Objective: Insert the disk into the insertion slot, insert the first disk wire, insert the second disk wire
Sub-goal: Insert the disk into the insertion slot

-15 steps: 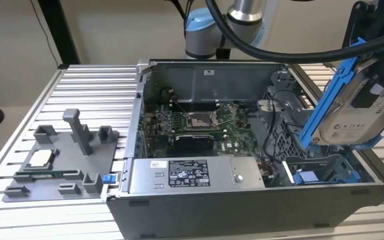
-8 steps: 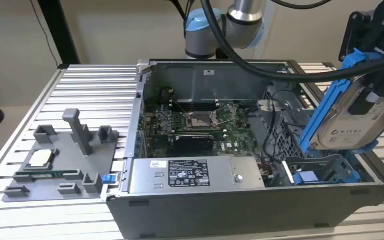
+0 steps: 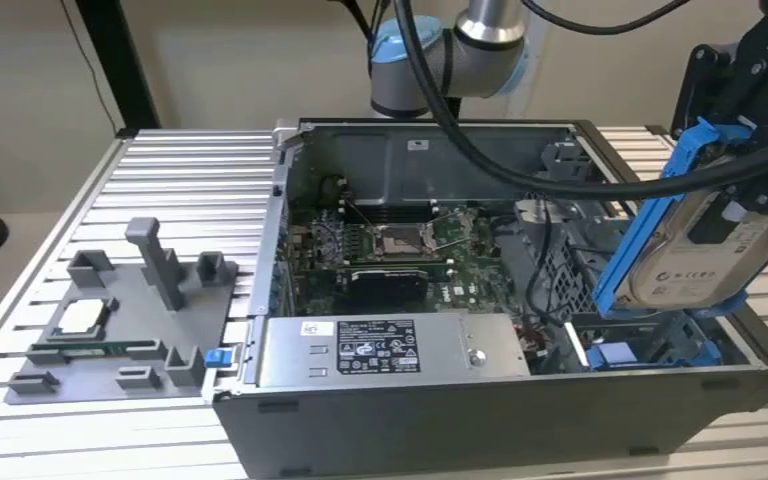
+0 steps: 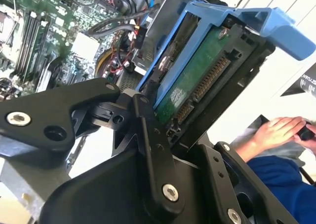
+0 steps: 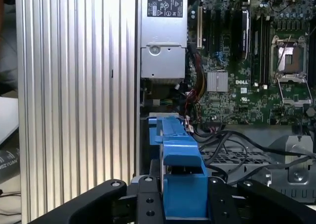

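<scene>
My gripper [image 3: 738, 170] is shut on the disk [image 3: 704, 250], a silver drive with a white label clipped in a blue carrier frame [image 3: 651, 210]. I hold it tilted, nearly on edge, above the open computer case's side at the exterior view's right. Just under it lies the insertion slot [image 3: 638, 352], a grey bay with blue tabs. In the second wrist view the disk's green circuit-board side [image 4: 192, 81] and connectors face the camera between my black fingers [image 4: 148, 130]. In the first wrist view the blue carrier [image 5: 180, 160] hangs over the case. Loose black cables [image 5: 222, 140] lie nearby; which are the disk wires I cannot tell.
The open case holds a motherboard [image 3: 398, 250] and a grey labelled power-supply box [image 3: 357, 350]. A grey fixture with parts [image 3: 117, 320] sits on the ribbed metal table [image 3: 184, 190] at the exterior view's left. A person's hand [image 4: 276, 132] and blue sleeve [image 4: 281, 179] are beside the table.
</scene>
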`<state>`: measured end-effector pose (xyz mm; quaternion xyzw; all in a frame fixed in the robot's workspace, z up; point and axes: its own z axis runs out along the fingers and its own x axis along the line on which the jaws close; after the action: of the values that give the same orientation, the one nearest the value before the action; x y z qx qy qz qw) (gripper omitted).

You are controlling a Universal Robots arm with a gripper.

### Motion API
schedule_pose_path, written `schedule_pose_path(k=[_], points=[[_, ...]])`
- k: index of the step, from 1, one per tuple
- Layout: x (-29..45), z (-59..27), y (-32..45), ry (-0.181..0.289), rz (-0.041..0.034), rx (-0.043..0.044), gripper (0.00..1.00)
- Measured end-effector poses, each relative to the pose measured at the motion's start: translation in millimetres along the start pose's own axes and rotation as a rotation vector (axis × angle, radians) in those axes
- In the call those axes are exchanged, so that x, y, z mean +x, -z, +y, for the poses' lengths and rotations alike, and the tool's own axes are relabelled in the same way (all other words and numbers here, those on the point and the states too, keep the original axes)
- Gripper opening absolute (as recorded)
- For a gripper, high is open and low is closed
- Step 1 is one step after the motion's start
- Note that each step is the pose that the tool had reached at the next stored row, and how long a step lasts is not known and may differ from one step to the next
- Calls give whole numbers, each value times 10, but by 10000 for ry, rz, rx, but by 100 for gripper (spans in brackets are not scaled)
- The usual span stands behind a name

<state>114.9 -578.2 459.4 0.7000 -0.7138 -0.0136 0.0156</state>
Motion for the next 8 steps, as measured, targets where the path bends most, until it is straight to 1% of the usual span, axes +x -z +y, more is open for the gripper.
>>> schedule_pose_path(k=[8], points=[[-1,-36,-130,-7,-14,-13,0]])
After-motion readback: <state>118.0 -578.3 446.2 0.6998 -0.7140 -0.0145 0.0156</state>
